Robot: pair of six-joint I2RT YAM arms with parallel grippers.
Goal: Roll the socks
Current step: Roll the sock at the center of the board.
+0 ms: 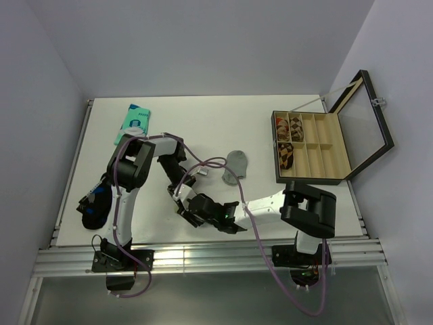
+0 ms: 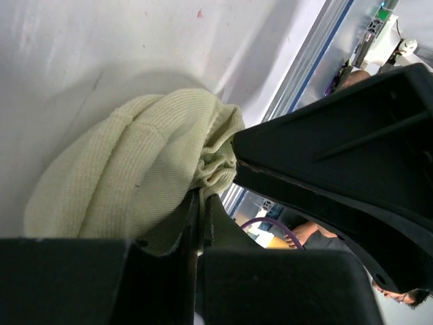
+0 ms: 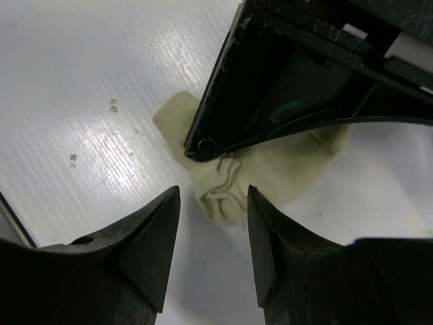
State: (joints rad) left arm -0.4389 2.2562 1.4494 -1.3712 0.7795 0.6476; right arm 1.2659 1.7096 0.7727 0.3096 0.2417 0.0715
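The pale beige sock (image 2: pixel 128 176) lies bunched on the white table. My left gripper (image 2: pixel 201 200) is shut on its crumpled cuff edge. In the right wrist view the same beige sock (image 3: pixel 233 183) pokes out from under the left gripper's black body (image 3: pixel 304 81). The sock's gathered end sits just in front of my right gripper (image 3: pixel 214 198), which is open and touches nothing. In the top view both the left gripper (image 1: pixel 183 196) and the right gripper (image 1: pixel 191 210) meet near the front middle and hide the beige sock. The grey sock (image 1: pixel 236 166) lies loose behind them.
A teal flat packet (image 1: pixel 133 122) lies at the back left. A dark black-blue cloth item (image 1: pixel 95 207) sits by the left edge. An open black compartment box (image 1: pixel 318 145) with its lid raised stands at the right. Purple cables loop over both arms.
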